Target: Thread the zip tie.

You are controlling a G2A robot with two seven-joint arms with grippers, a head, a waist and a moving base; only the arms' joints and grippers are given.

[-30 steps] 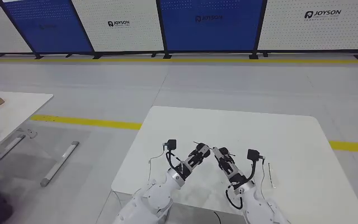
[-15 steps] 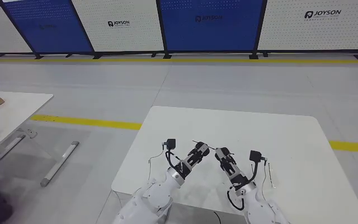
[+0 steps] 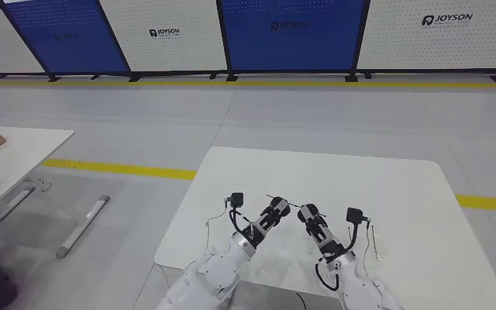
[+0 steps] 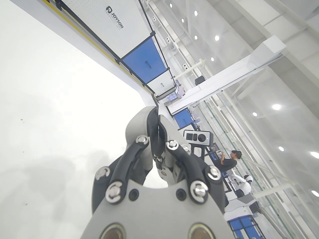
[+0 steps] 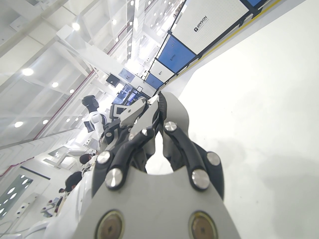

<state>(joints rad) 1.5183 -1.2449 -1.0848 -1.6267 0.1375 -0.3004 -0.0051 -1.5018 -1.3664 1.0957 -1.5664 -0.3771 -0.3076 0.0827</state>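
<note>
left pincer [image 4: 156, 118] was pressed together on the zip tie [image 4: 158, 135], a thin dark strip between its pads. right pincer [image 5: 159, 103], near it above the table [image 3: 349, 178], was also pressed together; whether it pinched the tie could not be told. no closed loop was seen; threading judged unfinished.

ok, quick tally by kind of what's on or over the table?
Grippers: 2 (left gripper, right gripper)
Held zip tie: 1, in the left gripper
Loose thin strips on the table, likely zip ties too: 2
Total: 5
</note>
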